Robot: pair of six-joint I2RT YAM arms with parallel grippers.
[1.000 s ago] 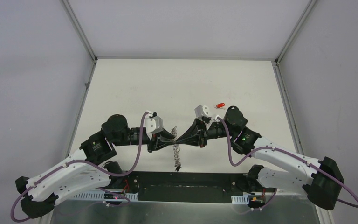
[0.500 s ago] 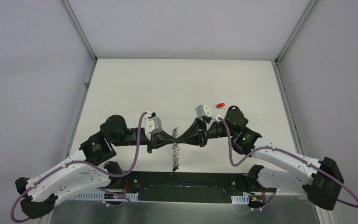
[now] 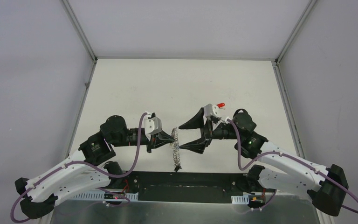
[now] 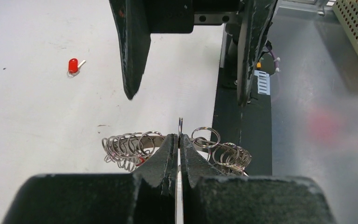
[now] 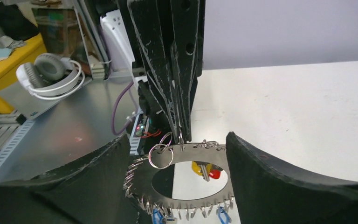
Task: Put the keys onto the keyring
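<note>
The keyring (image 3: 176,155), a flat grey ring edged with wire loops, hangs from my left gripper (image 3: 173,139), which is shut on its upper rim. The left wrist view shows the keyring (image 4: 133,145) spread to both sides of the left gripper (image 4: 179,138). My right gripper (image 3: 181,137) stands open, its jaws just to the right of the ring without touching it. Through the right gripper (image 5: 177,137) I see the keyring (image 5: 191,154) face-on, with yellow, red (image 5: 214,173) and blue (image 5: 157,217) tagged keys on it. A loose red-tagged key (image 3: 221,104) lies on the table; it also shows in the left wrist view (image 4: 73,65).
White walls close in the table (image 3: 168,88) on three sides. A dark metal strip (image 3: 186,189) with the arm bases runs along the near edge. Off the table, headphones (image 5: 51,70) and yellow bins sit on a bench.
The right gripper has opened, let go of the keyring and drawn back slightly to the right. The left gripper has closed and now holds the ring alone.
</note>
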